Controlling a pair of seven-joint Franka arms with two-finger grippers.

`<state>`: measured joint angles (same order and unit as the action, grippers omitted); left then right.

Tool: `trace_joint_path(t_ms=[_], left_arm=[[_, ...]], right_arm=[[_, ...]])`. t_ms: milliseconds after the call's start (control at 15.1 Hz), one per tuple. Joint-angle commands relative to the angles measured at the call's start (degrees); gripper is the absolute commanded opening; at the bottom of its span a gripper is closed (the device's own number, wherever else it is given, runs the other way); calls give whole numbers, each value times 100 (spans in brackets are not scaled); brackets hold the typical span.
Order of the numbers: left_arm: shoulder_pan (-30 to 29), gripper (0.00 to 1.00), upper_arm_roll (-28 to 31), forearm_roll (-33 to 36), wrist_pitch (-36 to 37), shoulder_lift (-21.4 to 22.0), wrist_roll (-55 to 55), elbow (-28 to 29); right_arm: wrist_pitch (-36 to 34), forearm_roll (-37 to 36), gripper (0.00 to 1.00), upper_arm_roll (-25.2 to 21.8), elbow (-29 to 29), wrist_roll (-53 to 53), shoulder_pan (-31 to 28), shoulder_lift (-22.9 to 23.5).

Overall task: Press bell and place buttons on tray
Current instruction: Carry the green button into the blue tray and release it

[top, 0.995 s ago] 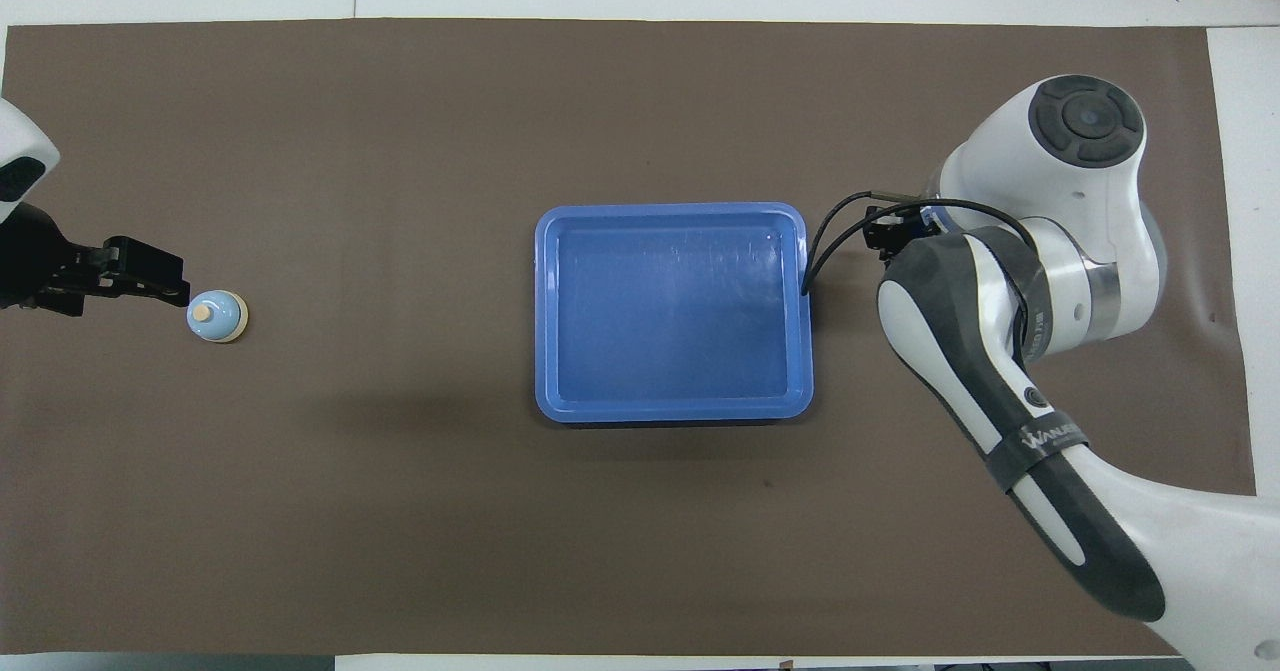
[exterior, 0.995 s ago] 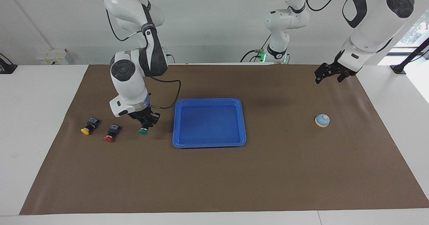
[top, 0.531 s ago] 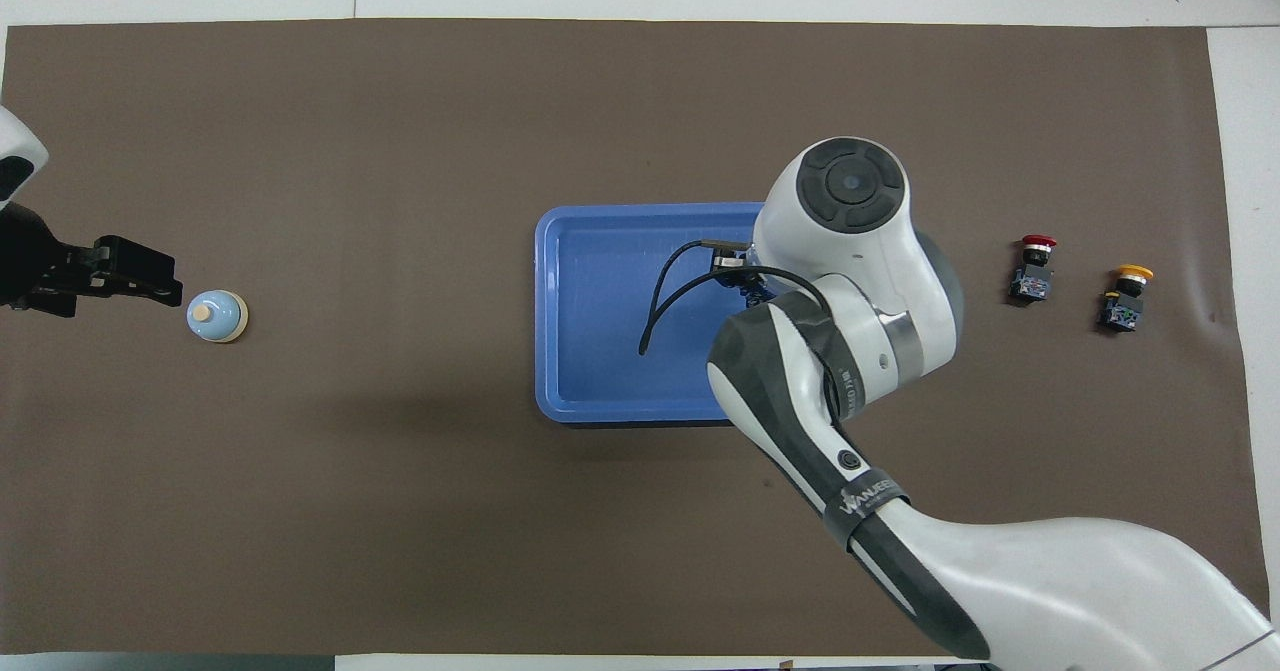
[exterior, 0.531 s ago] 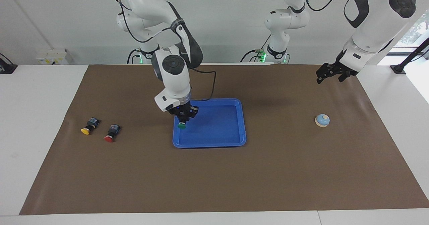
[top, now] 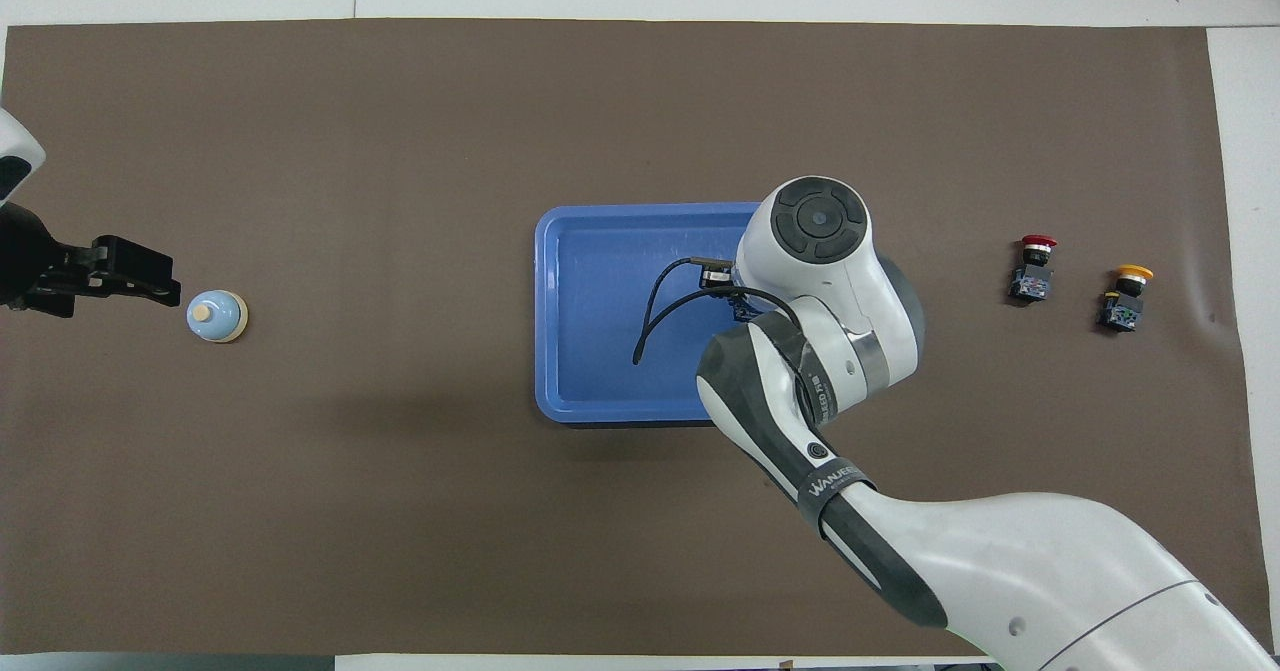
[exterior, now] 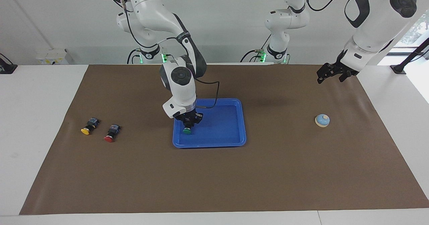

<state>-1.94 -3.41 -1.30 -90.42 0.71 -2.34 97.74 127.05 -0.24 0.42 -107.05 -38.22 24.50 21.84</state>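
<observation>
The blue tray looks like smooth, glossy plastic, the brown mat covering the surface is matt and cloth-like with faint creases, and the arm shells are smooth, glossy white plastic.

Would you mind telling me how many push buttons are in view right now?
3. The green button is held by the right gripper over the tray; the red button and yellow button lie side by side on the mat.
</observation>
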Motion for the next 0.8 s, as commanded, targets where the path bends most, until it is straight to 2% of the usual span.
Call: trace_joint_path(t_ms=[0, 199, 265, 332, 398, 531, 730], left_arm=[[0, 100, 15, -20, -63, 87, -38, 52], [0, 100, 15, -20, -63, 96, -38, 52], [0, 100, 15, -20, -63, 87, -38, 52], [0, 100, 15, -20, -63, 87, -38, 52], [0, 100, 15, -20, -63, 96, -38, 52], [0, 100, 15, -20, -63, 87, -38, 52], [0, 100, 15, -20, -63, 87, -38, 52]], right_arm=[[119, 76, 0, 28, -193, -238, 98, -127], [119, 76, 0, 28, -211, -518, 151, -145], [119, 76, 12, 28, -219, -624, 152, -145], [110, 76, 76, 28, -219, -634, 160, -145], [58, 76, 100, 28, -193, -643, 160, -153], [-135, 76, 100, 20, -141, -625, 99, -232], [-872, 76, 100, 11, 254, -520, -199, -478]])
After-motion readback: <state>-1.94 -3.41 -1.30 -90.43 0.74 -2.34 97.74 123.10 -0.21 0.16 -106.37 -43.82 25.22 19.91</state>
